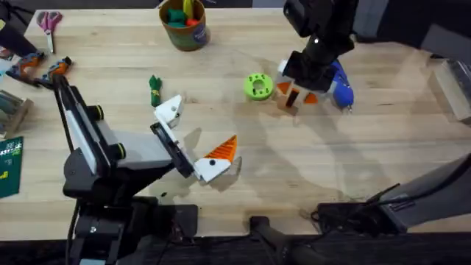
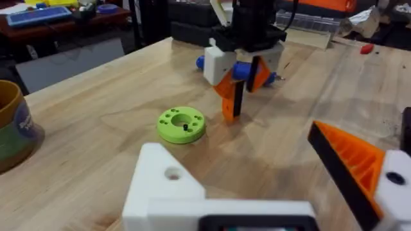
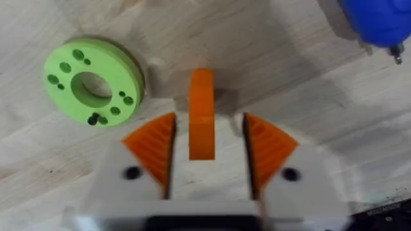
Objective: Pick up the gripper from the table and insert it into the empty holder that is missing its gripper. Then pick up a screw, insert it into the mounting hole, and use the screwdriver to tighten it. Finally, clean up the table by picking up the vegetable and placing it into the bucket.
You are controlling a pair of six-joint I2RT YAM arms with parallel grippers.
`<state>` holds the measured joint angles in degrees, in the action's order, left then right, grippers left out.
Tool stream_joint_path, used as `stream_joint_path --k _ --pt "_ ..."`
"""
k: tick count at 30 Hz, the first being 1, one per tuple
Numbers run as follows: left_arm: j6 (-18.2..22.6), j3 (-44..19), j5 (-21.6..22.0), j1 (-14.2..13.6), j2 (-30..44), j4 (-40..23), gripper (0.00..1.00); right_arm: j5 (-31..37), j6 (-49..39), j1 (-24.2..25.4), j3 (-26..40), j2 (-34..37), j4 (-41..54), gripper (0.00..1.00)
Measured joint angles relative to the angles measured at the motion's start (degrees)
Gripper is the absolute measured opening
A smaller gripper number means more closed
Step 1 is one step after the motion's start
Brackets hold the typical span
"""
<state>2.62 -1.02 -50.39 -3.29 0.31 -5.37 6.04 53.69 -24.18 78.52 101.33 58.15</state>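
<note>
the right gripper (image 1: 296, 94) hangs low over the far right part of the wooden table (image 1: 309, 169), its 2 white fingers with orange ribbed pads (image 3: 154, 144) spread apart, and the small orange gripper (image 3: 201, 114) piece stands upright on the wood in the gap between them, touching neither pad as far as the right wrist view shows; the piece's length runs along the fingers, with its far end poking out past the fingertips. in the left wrist view the same hand stands fingers-down on the table, a dark strip showing between its orange pads, so whether the piece is already being lifted cannot be told. the lime-green disc (image 1: 257, 86) with holes sits just beside the right gripper, on its side toward the table's middle, with a small dark screw (image 2: 185, 127) standing in it. the blue screwdriver (image 1: 340, 85) lies just on the other side of that hand, close behind it, partly covered by the arm. the left gripper (image 1: 193, 140) rests nearer the front of the table with its fingers wide apart and nothing between them: one finger carries an orange pad (image 1: 223, 151), the other is the bare white holder (image 1: 169, 112) with an open mounting hole (image 2: 173, 173). the dark-green vegetable (image 1: 154, 90) lies on the table just beyond the holder, well apart from the right hand. the bucket (image 1: 185, 23) stands at the far edge, with colourful toys inside it
</note>
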Motion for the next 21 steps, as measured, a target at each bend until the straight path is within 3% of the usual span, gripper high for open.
stream_joint_path --k 3,4,13,21 --pt "-0.01 0.00 0.00 0.00 0.01 0.00 0.985 -0.09 0.04 0.00 0.00 -0.02 -0.02 0.133" --pt "-0.01 0.00 0.00 0.00 0.01 0.00 0.985 -0.09 0.29 0.00 0.02 -0.02 0.00 0.040" --pt "-0.01 0.00 0.00 0.00 0.01 0.00 0.985 -1.30 -0.82 0.00 0.07 -0.72 0.25 0.016" --pt "-0.01 0.00 -0.01 0.00 0.01 0.00 0.985 -2.90 -4.14 0.00 0.07 -10.35 7.81 0.016"
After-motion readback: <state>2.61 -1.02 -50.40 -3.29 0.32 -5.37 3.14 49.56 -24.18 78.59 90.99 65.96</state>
